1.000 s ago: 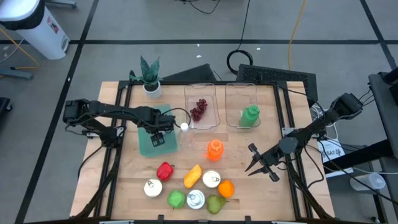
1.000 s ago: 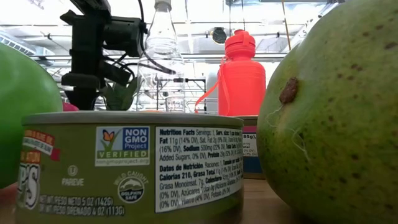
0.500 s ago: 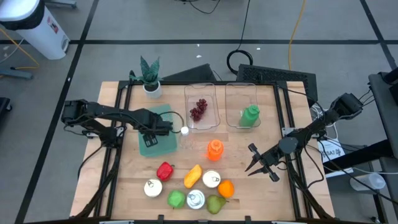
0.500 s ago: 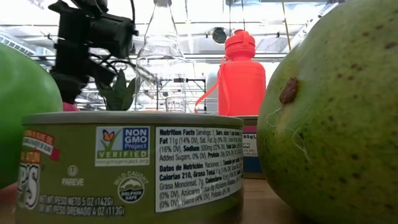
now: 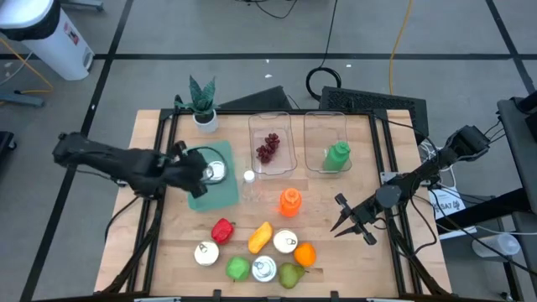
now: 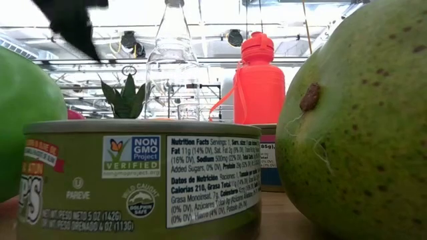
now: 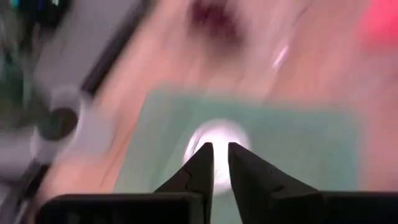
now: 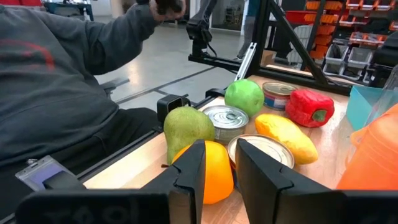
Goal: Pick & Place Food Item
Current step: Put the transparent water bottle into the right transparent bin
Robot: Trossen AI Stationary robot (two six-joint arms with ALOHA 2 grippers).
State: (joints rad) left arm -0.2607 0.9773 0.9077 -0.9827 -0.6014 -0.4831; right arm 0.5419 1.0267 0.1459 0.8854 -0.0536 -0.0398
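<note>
A silver-topped can (image 5: 216, 170) stands upright on the green square plate (image 5: 220, 191) at the table's left. My left gripper (image 5: 199, 174) is shut just to the can's left, holding nothing; in its blurred wrist view, its tips (image 7: 221, 155) point at the can (image 7: 217, 134). My right gripper (image 5: 340, 216) hangs slightly open and empty at the right. Its wrist view looks at the food group: orange (image 8: 211, 171), pear (image 8: 186, 127), green apple (image 8: 244, 96), red pepper (image 8: 311, 109), and a yellow fruit (image 8: 283, 137).
Two clear bins at the back hold grapes (image 5: 268, 148) and a green bottle (image 5: 338, 157). An orange bottle (image 5: 289, 201) and a clear bottle (image 5: 248, 178) stand mid-table, a plant (image 5: 202, 101) far left. Cans and fruit crowd the near edge (image 5: 264, 268). A person's grey sleeve (image 8: 56, 81) is beside the table.
My left gripper has gone higher above the green plate, rising out of the low view. The can that it covered now stands alone on the plate. My right arm has kept still.
</note>
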